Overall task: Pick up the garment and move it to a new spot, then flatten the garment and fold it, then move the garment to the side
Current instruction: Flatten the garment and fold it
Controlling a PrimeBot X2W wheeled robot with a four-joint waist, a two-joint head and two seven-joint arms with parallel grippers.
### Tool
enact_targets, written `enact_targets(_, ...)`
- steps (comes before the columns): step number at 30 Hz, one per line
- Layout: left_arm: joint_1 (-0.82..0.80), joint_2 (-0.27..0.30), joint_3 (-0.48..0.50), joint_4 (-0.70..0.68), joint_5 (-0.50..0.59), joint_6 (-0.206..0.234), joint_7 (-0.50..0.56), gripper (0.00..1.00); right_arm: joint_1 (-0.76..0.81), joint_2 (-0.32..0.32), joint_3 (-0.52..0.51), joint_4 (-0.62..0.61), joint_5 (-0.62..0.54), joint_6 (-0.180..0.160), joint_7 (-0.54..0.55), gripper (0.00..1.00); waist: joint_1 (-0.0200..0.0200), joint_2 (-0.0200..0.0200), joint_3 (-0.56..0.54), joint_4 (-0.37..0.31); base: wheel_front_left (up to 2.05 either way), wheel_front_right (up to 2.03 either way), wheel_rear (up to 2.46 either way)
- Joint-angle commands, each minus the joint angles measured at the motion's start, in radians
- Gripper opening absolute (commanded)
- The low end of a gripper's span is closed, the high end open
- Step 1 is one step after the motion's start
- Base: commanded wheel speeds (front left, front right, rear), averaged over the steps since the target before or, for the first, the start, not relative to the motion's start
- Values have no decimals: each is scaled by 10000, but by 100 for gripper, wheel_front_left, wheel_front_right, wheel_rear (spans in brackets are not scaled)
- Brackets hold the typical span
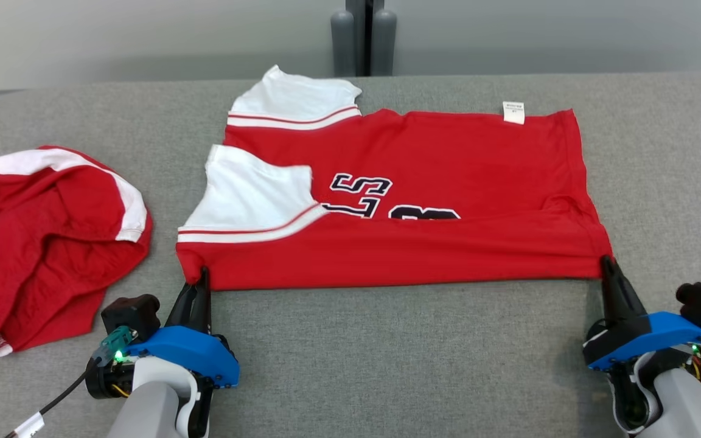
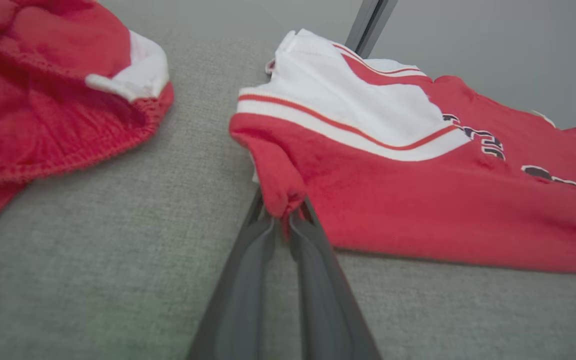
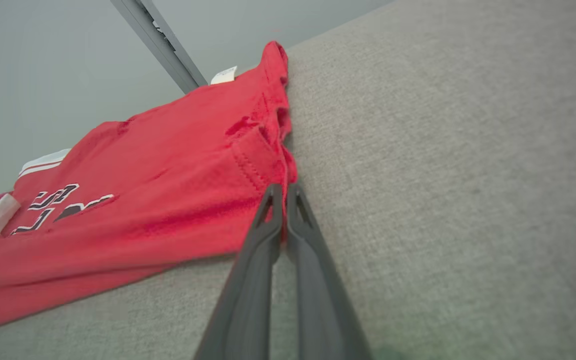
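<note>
The garment is a red jersey with white sleeves and dark lettering, lying spread on the grey table with its near long edge folded up over the print. My left gripper is shut on its near left corner, which bunches between the fingers. At the near right corner my right gripper is shut on the hem. A white label shows at the far edge.
A second red and white garment lies crumpled at the table's left side, a short way from my left gripper. Two grey posts stand behind the far edge. Bare grey table cloth stretches between my arms.
</note>
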Motion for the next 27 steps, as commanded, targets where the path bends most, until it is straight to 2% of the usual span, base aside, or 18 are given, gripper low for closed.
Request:
enact_targets(1, 187, 73, 45, -136, 58, 1, -3, 0, 208, -128, -235, -121, -173, -3, -5, 0, -2, -3, -193, 16, 0, 0, 0)
enact_targets(8, 1073, 137, 47, -399, 145, 13, -14, 0, 950, -164, -645, -194, -409, -11, -6, 0, -2, -3, -1198, 133, 0, 0, 0)
enact_targets(15, 2530, 17, -196, -453, 136, 13, -15, 0, 2432, -43, -608, -190, -254, -11, -8, 0, -2, -3, -2418, 338, 0, 0, 0)
enact_targets(20, 3188, -54, -260, -429, 144, 13, -15, 0, 3219, 90, -596, -260, -192, -11, -9, 0, -2, -3, -2688, 400, 0, 0, 0)
enact_targets(26, 3337, -91, -93, -378, 238, 13, -15, 0, 3461, 133, -623, -128, -216, -11, -8, 0, -2, -3, -2630, 375, 0, 0, 0)
enact_targets(27, 3309, -90, -41, -443, 306, 13, -15, 34, 3409, 125, -545, -35, -275, -11, -8, 15, -2, -3, -2596, 375, 0, 0, 0)
